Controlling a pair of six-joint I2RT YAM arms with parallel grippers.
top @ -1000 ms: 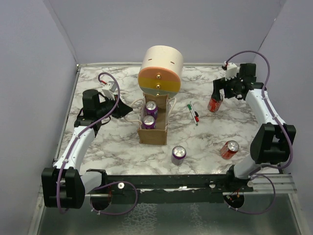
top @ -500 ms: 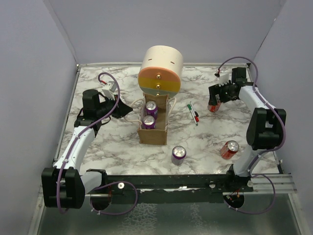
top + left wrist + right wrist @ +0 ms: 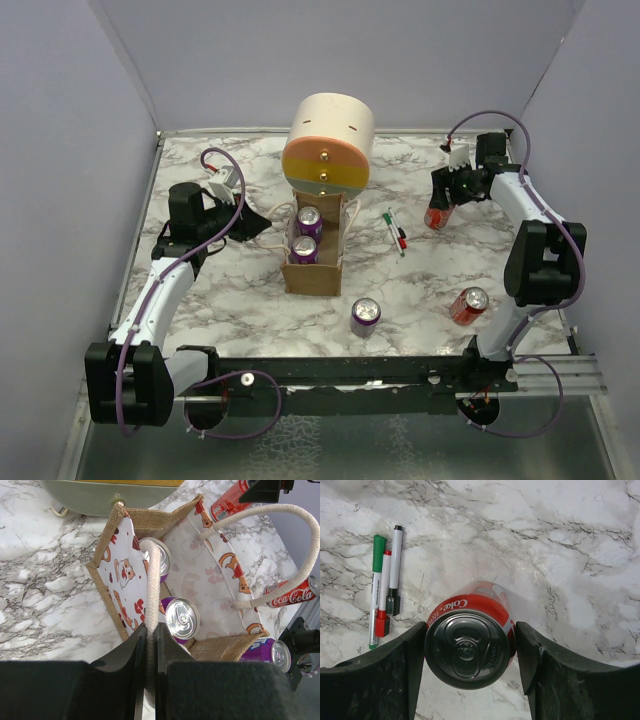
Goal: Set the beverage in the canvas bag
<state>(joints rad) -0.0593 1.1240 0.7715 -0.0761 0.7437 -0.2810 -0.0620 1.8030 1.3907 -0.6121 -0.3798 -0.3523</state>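
The tan canvas bag point(image 3: 313, 275) stands mid-table with two purple cans point(image 3: 306, 233) upright inside; the left wrist view shows its patterned lining point(image 3: 125, 580) and both cans point(image 3: 182, 617). My left gripper point(image 3: 245, 218) is to the bag's left, shut on one cream cord handle point(image 3: 152, 580), which runs between its jaws point(image 3: 148, 630). A red Coke can point(image 3: 437, 214) stands upright at the far right. My right gripper point(image 3: 442, 198) comes down over it, and its fingers press both sides of the can point(image 3: 470, 650).
A large cream cylinder with orange-yellow drawer fronts point(image 3: 328, 148) stands right behind the bag. Three marker pens point(image 3: 395, 232) lie between the bag and the red can. A purple can point(image 3: 365, 314) and a second red can point(image 3: 468, 305) sit near the front.
My right arm has swung its elbow inward and re-angled its wrist while the gripper stayed at the red can. The can, the bag and the left arm have not moved.
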